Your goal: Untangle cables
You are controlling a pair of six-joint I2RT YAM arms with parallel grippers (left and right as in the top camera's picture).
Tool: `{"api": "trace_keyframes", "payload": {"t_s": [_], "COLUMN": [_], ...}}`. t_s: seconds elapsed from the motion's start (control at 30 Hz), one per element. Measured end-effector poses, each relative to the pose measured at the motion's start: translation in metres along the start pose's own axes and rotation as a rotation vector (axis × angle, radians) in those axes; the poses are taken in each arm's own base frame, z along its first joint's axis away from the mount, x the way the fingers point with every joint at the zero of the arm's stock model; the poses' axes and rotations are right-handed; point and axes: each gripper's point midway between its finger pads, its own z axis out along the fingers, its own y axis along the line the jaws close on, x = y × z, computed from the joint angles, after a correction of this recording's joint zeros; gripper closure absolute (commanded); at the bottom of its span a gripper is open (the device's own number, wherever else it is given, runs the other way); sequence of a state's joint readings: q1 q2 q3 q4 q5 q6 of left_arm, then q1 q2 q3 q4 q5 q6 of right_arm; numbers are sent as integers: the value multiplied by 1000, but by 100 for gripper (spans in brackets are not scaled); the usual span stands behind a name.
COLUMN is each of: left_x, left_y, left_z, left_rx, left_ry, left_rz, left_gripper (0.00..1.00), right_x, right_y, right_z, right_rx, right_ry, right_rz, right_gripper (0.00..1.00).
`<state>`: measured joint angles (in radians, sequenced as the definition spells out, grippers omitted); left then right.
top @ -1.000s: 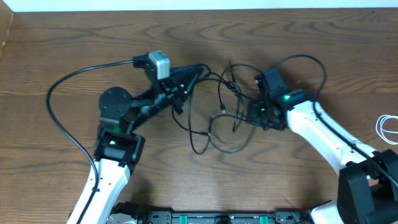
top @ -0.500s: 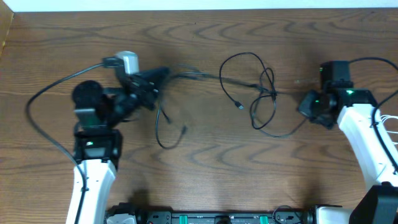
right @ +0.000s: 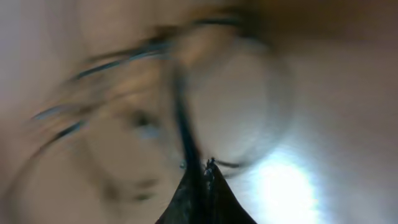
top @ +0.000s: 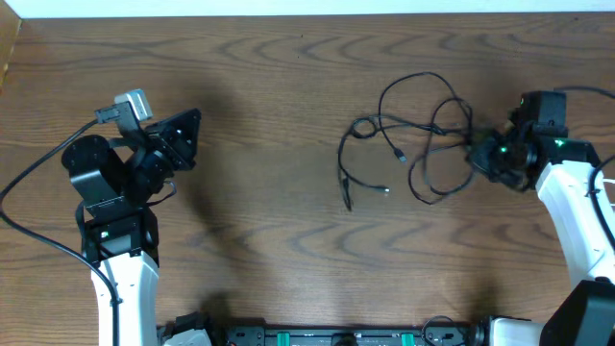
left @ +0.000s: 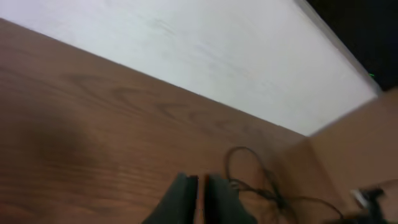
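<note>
Black cables (top: 430, 130): a loose tangle of thin loops lying on the table (top: 288, 240), right of its middle and towards the far edge
Loose ends: two small plug ends lie on the wood at the near-left side of the tangle, apart from each other
Held end: the right side of the tangle runs straight into the right pincer (top: 474, 154)
Right pincer: fingers together, clamped on the black cables; in the blurred right wrist view a dark strand (right: 180, 118) rises from the closed tips (right: 204, 171)
Right arm: white, reaching in from the near-right corner, its pincer pointing left at the tangle
Left pincer (top: 194, 125): well apart from the cables, over the left part of the table, pointing right
Left pincer fingers: a little apart, a narrow slit between the tips (left: 200, 186) with nothing in it
Left wrist view: the cables (left: 261, 186) lie far ahead of the tips, on bare wood
Beyond the table: a pale surface (left: 217, 56) along its far edge
</note>
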<state>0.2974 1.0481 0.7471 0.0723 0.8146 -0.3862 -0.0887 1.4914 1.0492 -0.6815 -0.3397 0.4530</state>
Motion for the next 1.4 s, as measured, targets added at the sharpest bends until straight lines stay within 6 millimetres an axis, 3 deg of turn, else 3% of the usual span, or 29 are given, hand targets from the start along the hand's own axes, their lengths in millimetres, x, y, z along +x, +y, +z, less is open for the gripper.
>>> {"api": "trace_keyframes", "payload": {"t_s": [0.1, 0.17, 0.3, 0.57, 0.63, 0.77, 0.97, 1.13, 1.4], "left_x": [5, 8, 16, 27, 28, 31, 49, 69, 96], "left_y": [-9, -17, -32, -54, -56, -61, -87, -106, -112], "left_z": [0, -1, -4, -11, -12, -12, -5, 11, 39], "left_rx": [55, 98, 185, 321, 333, 356, 433, 437, 360], "left_ry": [28, 49, 92, 158, 164, 178, 233, 263, 302], "left_rz": [-1, -3, -2, -3, -3, 1, 62, 125, 163], "left_gripper": [66, 65, 56, 43, 41, 28, 20, 18, 10], "right_x": [8, 17, 38, 66, 70, 77, 80, 83, 84], "right_y": [62, 99, 159, 222, 233, 246, 250, 252, 253], "right_z": [-5, -15, -42, -75, -82, -93, -109, -116, -116], "right_rx": [-298, -484, -794, -1058, -1096, -1143, -1160, -1167, -1162], "right_ry": [32, 42, 45, 37, 37, 62, 85, 103, 132], "right_rz": [-217, -345, -559, -733, -742, -723, -688, -668, -628], "right_gripper": [99, 99, 98, 98, 99, 99, 99, 99, 98]}}
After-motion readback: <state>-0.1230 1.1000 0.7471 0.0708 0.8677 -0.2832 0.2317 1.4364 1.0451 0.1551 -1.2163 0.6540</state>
